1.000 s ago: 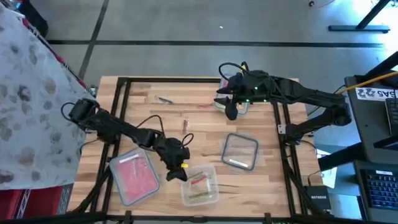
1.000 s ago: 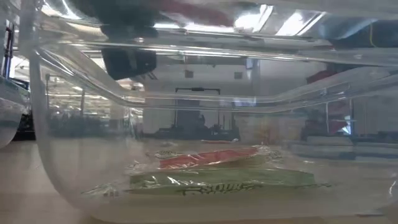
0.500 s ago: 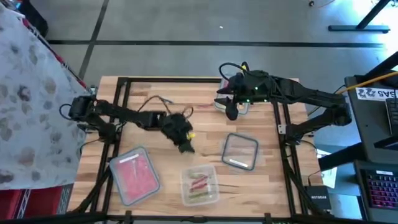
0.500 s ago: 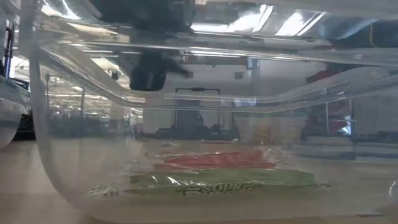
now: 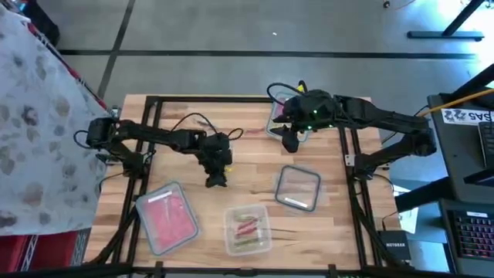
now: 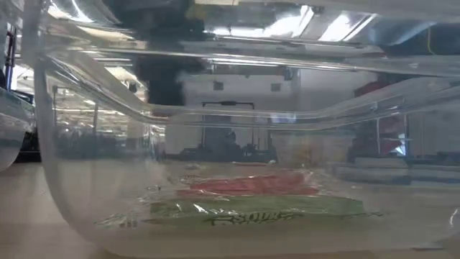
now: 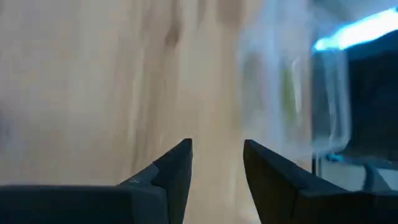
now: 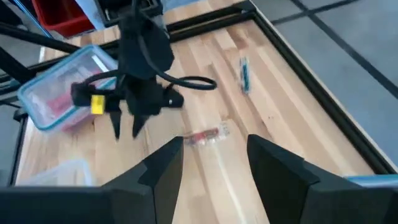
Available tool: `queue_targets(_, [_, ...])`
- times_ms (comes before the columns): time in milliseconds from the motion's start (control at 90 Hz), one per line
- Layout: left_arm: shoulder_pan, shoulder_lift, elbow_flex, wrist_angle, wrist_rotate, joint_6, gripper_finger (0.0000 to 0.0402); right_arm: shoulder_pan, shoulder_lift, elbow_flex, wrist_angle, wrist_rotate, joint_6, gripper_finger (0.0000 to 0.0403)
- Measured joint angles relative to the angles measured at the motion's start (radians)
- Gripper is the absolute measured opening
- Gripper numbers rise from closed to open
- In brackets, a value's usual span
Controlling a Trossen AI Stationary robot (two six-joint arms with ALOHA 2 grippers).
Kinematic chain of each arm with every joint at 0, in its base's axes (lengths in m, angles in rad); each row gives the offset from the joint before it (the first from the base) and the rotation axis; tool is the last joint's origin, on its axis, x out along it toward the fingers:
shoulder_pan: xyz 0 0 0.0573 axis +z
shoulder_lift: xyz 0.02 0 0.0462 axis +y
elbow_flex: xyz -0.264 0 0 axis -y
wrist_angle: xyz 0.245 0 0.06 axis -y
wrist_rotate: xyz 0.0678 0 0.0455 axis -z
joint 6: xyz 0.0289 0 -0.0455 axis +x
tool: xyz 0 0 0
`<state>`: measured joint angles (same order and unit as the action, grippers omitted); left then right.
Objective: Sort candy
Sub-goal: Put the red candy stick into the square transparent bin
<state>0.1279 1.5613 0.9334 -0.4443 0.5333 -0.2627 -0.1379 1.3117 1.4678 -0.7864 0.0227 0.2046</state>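
Note:
My left gripper [image 5: 216, 181] hangs open over the bare wood in the middle of the table, nothing between its fingers [image 7: 216, 149]. My right gripper [image 5: 291, 144] is open too, at the far right beside a clear container [image 5: 278, 123]. Loose candy lies on the wood beyond it: a red-and-clear piece [image 8: 205, 135] and a bluish one [image 8: 244, 73]. A container [image 5: 166, 218] near the front edge holds pink-red candy. Another container [image 5: 247, 229] holds two red pieces beside green ones [image 6: 251, 207].
A further clear container [image 5: 298, 188] stands right of centre. A black frame [image 5: 150, 131] runs around the table top. Cables loop over my left arm [image 5: 193, 123]. Bare wood lies between the containers and the far edge.
My left gripper has moved from beside the front middle container toward the table's far edge, and now stands over the table's middle. A second red piece now lies in that container.

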Motion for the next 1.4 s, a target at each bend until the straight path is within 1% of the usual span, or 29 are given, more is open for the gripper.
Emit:
queue_targets(67, [0.033,0.000,0.000,-0.100,-0.065,-0.072,0.0129,0.000,0.000,0.000,-0.003,0.000,0.000,0.0165])
queue_targets(122, [0.053,0.002,-0.001,-0.135,-0.159,-0.174,0.0129,0.000,0.000,0.000,0.003,0.000,0.000,0.0165])
queue_targets(244, [0.077,0.002,-0.002,-0.086,-0.382,-0.477,0.0129,0.000,0.000,0.000,0.028,0.004,-0.003,0.0165])
queue_targets(311, [0.082,0.002,-0.014,-0.013,-0.445,-0.579,0.0131,0.000,0.000,0.000,0.039,0.011,-0.003,0.0165])
queue_targets(378, [0.091,0.007,-0.027,0.048,-0.461,-0.623,0.0140,0.000,0.000,0.000,0.035,0.011,-0.003,0.0165])
queue_targets(456, [0.096,0.027,-0.028,0.072,-0.463,-0.651,0.0157,0.000,0.000,0.000,0.034,0.011,-0.003,0.0165])
queue_targets(578, [0.096,0.089,-0.029,0.075,-0.463,-0.659,0.0195,0.000,0.000,0.000,0.034,0.011,-0.003,0.0165])
queue_targets(711, [0.094,0.155,-0.028,0.117,-0.454,-0.706,0.0238,0.000,0.000,0.000,0.035,0.011,-0.003,0.0165])
queue_targets(811, [0.089,0.188,-0.026,0.135,-0.438,-0.726,0.0244,0.000,0.000,0.000,0.034,0.011,-0.003,0.0165])
queue_targets(878, [0.084,0.192,-0.026,0.131,-0.439,-0.719,0.0231,0.000,0.000,0.000,0.034,0.011,-0.003,0.0165])
queue_targets(933, [0.079,0.193,-0.025,0.115,-0.449,-0.694,0.0207,0.000,0.000,0.000,0.035,0.011,-0.003,0.0165])
queue_targets(1044, [0.074,0.195,-0.024,0.054,-0.469,-0.649,0.0134,0.000,0.000,0.000,0.035,0.011,-0.003,0.0165])
queue_targets(1133, [0.074,0.196,-0.024,0.021,-0.488,-0.647,0.0069,0.000,0.000,0.000,0.035,0.011,-0.004,0.0165])
queue_targets(1211, [0.074,0.196,-0.025,0.009,-0.499,-0.646,0.0022,0.000,0.000,0.000,0.035,0.011,-0.004,0.0165])
queue_targets(1267, [0.077,0.192,-0.020,-0.011,-0.503,-0.654,0.0008,0.000,0.000,0.000,0.035,0.011,-0.004,0.0165])
queue_targets(1400, [0.065,0.156,0.014,-0.083,-0.519,-0.683,0.0007,0.000,0.000,0.000,0.033,0.011,-0.004,0.0165])
